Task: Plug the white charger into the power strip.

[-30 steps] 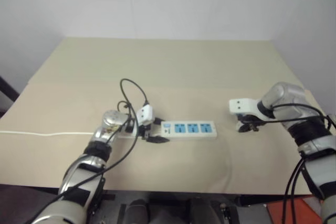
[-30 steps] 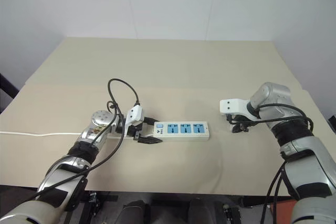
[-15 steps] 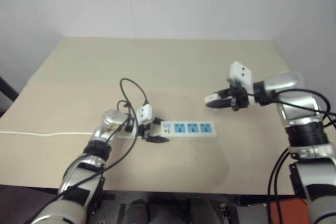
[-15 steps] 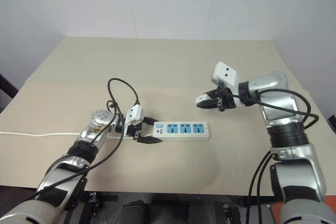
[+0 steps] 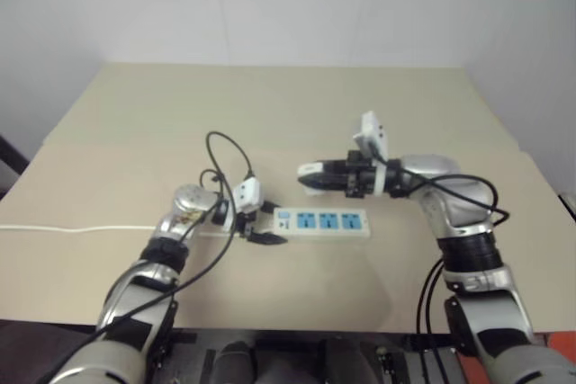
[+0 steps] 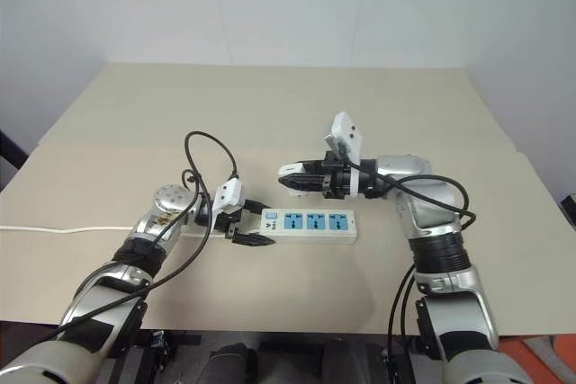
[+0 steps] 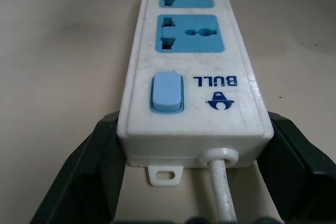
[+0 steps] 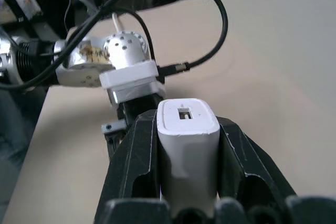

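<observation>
I read "BULL" in blue beside the pale blue switch on the long white plastic power strip (image 7: 189,77), whose switch end my left gripper (image 6: 250,228) clamps on the beige table (image 6: 297,114). My right gripper (image 8: 189,182) pinches the small white cuboid charger (image 8: 188,140) above the strip's three blue sockets.

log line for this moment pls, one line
left hand: shut on power strip switch end | right hand: shut on white charger, above strip | charger not yet plugged in
</observation>
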